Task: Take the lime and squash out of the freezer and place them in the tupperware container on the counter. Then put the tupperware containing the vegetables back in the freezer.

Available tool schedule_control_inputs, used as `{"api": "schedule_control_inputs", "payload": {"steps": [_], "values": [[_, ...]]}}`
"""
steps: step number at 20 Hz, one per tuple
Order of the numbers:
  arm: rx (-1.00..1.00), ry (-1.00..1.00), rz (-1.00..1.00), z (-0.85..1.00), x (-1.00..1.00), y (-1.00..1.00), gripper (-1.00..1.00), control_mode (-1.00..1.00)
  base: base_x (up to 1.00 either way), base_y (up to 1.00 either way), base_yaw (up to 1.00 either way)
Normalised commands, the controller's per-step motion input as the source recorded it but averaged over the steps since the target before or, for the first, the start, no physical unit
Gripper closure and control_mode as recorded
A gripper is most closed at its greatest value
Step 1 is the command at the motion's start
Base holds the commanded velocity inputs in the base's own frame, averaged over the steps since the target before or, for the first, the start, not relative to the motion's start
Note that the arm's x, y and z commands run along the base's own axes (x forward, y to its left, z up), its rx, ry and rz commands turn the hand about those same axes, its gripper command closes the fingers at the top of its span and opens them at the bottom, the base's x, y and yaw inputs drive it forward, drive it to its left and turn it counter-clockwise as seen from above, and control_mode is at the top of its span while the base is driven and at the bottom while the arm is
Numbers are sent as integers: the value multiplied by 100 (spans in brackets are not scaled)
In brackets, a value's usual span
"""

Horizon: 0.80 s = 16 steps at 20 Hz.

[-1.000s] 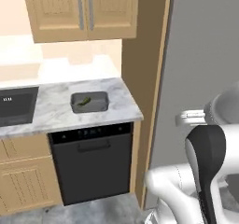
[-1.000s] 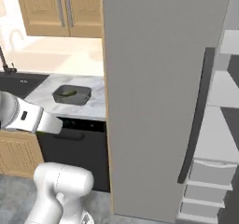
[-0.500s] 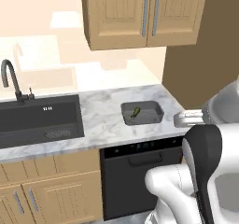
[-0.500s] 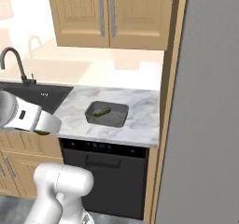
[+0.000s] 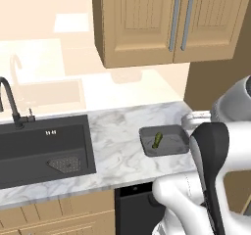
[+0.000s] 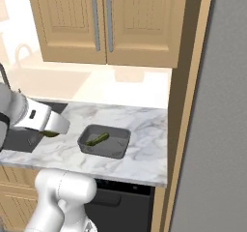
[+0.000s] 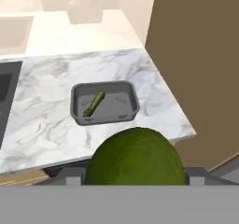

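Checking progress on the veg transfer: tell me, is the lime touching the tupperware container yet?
Apart. In the hand view the lime sits between the gripper's fingers, well short of the tupperware container, where the squash lies alone.

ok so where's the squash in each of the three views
Left base view: the squash lies in the tupperware container, right of centre, just left of the arm.
Right base view: the squash lies in the container, left of centre, low on the counter.
Hand view: the squash lies in the container's left half, above the lime in the gripper.
Shared landmark: the grey container on the marble counter.
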Motion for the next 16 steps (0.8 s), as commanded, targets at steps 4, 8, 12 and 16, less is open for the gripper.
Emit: {"api": "schedule_control_inputs", "payload": {"steps": [4, 8, 12, 16], "values": [[6, 13, 0, -54, 100, -24, 100, -100, 0, 0, 0], [7, 19, 0, -90, 100, -18, 100, -100, 0, 0, 0], [6, 20, 0, -100, 100, -5, 100, -100, 0, 0, 0], [5, 15, 0, -80, 100, -4, 100, -100, 0, 0, 0]]}}
